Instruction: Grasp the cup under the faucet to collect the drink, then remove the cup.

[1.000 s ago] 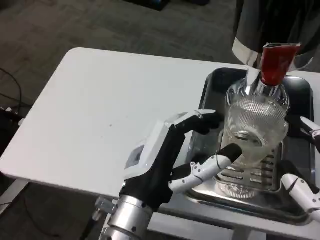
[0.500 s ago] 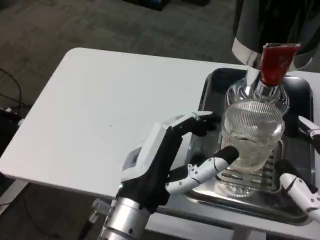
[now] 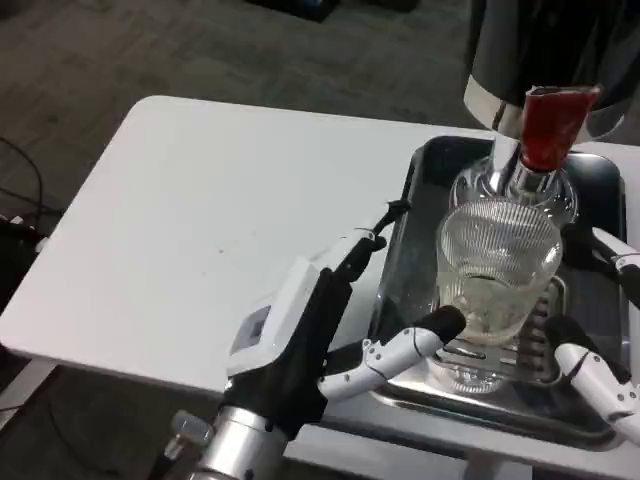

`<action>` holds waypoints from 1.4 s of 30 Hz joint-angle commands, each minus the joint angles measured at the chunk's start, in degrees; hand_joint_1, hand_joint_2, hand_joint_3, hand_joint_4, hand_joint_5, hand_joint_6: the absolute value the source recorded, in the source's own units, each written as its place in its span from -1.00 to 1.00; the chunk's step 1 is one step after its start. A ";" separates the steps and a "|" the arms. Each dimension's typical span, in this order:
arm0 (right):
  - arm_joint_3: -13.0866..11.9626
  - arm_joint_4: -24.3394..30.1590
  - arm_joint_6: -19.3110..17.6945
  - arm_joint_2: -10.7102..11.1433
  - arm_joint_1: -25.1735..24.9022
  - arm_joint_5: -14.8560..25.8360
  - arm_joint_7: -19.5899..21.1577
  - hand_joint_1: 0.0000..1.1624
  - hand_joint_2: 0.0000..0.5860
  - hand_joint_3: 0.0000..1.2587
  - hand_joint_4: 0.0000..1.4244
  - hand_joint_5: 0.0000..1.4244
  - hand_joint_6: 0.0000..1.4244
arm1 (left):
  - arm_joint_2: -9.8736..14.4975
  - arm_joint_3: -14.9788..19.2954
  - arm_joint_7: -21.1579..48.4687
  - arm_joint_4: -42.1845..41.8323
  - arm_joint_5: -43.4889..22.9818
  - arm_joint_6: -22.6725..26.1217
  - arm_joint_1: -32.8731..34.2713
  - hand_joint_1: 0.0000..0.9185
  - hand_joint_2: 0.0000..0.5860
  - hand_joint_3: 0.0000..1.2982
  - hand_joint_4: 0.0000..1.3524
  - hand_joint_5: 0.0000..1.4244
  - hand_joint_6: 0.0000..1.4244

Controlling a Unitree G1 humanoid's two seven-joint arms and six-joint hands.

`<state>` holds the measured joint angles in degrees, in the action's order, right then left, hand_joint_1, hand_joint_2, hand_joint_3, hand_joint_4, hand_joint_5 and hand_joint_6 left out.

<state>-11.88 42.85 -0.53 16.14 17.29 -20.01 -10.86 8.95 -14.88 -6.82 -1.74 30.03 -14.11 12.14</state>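
Standing on the grated drip tray (image 3: 590, 200) directly beneath the faucet with the red handle (image 3: 548, 125), the ribbed glass cup (image 3: 497, 270) appears to hold a shallow layer of pale liquid, though how much is hard to tell through the ribbing. The left hand (image 3: 320, 320) reaches in from the table side, its thumb tip touching or nearly touching the cup's lower wall while the other fingers stretch toward the tray's left rim; the fingers are spread wide and I judge nothing is gripped. The right hand (image 3: 598, 330) shows at the frame edge, fingers apart on the cup's far side, not closed on it. By my reading the grasp has just been released, collecting may have begun, and lifting the cup out remains to do. A dark steel dispenser body (image 3: 560, 50) rises behind the faucet. The white table (image 3: 200, 220) carries the tray at its right end, and grey carpet (image 3: 150, 50) covers the floor beyond.
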 commanded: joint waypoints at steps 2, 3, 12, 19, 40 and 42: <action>0.61 0.26 -0.02 -0.41 0.01 -0.64 0.67 -0.37 0.41 -0.77 -0.74 -0.86 -0.93 | 0.77 0.76 1.19 -0.87 -0.66 0.58 -1.39 -0.81 -0.82 -1.00 -1.00 -0.88 -0.83; 0.64 0.25 0.02 -0.43 -0.04 -0.71 0.67 -0.37 0.41 -0.77 -0.74 -0.86 -0.93 | 0.79 0.93 1.10 -1.00 -0.75 0.49 -1.54 -0.82 -0.82 -1.00 -1.00 -0.88 -0.83; 0.16 -0.31 0.23 -0.47 -0.27 -1.37 0.96 -0.37 0.41 -0.77 -0.75 -0.87 -0.93 | 1.18 1.78 1.29 -1.97 -1.51 0.11 -2.18 -0.85 -0.85 -1.00 -1.00 -0.91 -0.86; -1.83 -1.63 -0.03 -0.06 -0.35 -1.14 1.41 -0.37 0.41 -0.77 -0.75 -0.88 -0.93 | 1.36 1.91 1.41 -2.53 -1.42 0.15 -2.63 -0.85 -0.86 -1.00 -1.00 -0.91 -0.86; -5.26 -1.58 -0.70 0.60 0.43 0.62 1.11 -0.37 0.41 -0.75 -0.77 -0.88 -0.93 | 2.09 7.07 10.08 -12.90 -13.01 3.77 1.29 -0.88 -0.87 -0.92 -1.00 -0.81 -0.74; -5.32 -1.57 -0.76 0.56 0.51 0.75 1.08 -0.37 0.41 -0.75 -0.77 -0.88 -0.93 | 2.17 8.05 12.11 -15.68 -15.39 5.62 3.05 -0.91 -0.87 -0.89 -0.99 -0.78 -0.71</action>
<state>-16.94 40.90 -0.50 16.54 17.13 -19.79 -10.07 10.55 -8.04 2.70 -13.69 17.60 -10.70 13.34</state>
